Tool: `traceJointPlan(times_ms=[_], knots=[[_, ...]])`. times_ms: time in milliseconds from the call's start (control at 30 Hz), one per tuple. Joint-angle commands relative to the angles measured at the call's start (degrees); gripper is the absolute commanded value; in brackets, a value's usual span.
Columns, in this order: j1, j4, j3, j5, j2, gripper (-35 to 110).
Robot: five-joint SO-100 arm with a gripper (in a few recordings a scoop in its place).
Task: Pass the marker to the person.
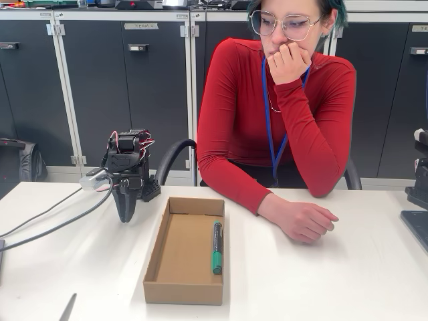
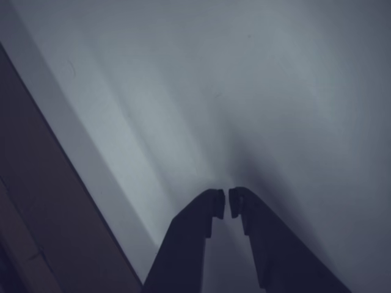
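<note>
The marker (image 1: 217, 248), dark with a green cap and end, lies along the right inner side of a shallow cardboard box (image 1: 164, 249) on the white table. My black gripper (image 1: 126, 215) points down at the tabletop just left of the box's far left corner. In the wrist view my gripper (image 2: 227, 203) has its fingertips almost touching, shut on nothing, just above the table, with the box wall (image 2: 43, 213) at the left. The person (image 1: 281, 114), in a red turtleneck with glasses and a blue lanyard, sits behind the table. One hand (image 1: 304, 219) rests on the table to the right of the box.
Grey cables (image 1: 47, 224) run from the arm leftwards over the table. A black device (image 1: 418, 207) stands at the table's right edge. A thin grey object (image 1: 67, 307) lies at the front left. Dark cabinets (image 1: 120, 80) line the back wall.
</note>
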Motion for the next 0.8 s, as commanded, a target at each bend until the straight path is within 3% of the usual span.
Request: traceJointPlan(times_ms=[0,367,767], knots=[[-0.2,0.0,-1.0,0.0,0.4,0],[0.8,0.3,-1.0,-9.4,0.4,-5],[2.4,1.1,-4.4,-10.2,-1.0,-5]])
